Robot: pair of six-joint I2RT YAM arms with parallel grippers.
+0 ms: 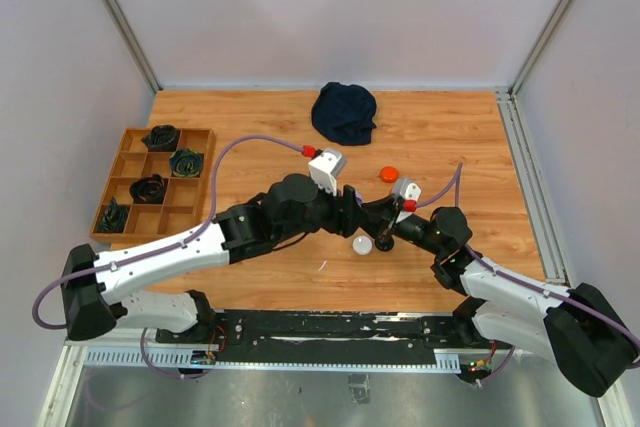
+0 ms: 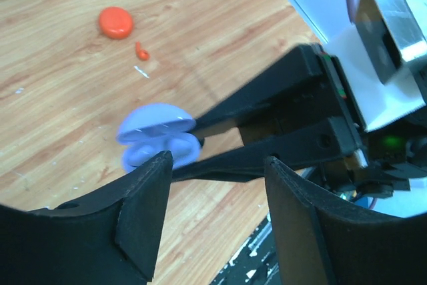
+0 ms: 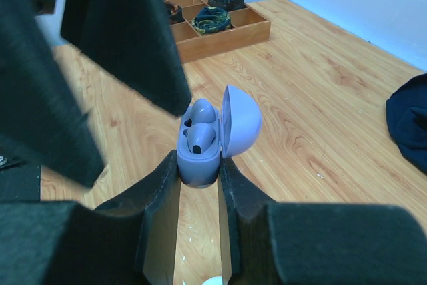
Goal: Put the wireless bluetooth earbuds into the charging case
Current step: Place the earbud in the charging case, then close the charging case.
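Between my right fingers (image 3: 160,191), up above the table (image 1: 430,127) near its middle, I am holding the charging case (image 3: 199,168). The right gripper (image 3: 200,165) is clamping its base from both sides, low down, so the lid (image 3: 241,121) is standing free, swung open to one side. My left gripper (image 2: 215,165) is hovering just beside the case, jaws apart and nothing between them.

Two earbuds (image 3: 200,137) are sitting in the wells, so I am judging the step in hand to be the seating and the closing. To do it well I am planning a firm, level right clamp and a slow left approach with one fingertip only. That means a light press on any bud standing proud, then a push on the lid's outer face towards the base. Too hard a shove could be levering the case out of my narrow hold.

The case is looking pale lavender, smooth and rounded, its lid a shallow dome. The buds are matching it in colour, with dark tips showing; whether they are fully down I cannot tell. An orange case (image 2: 115,22) and an orange bud (image 2: 141,51) are lying on the wood, well apart from my grip
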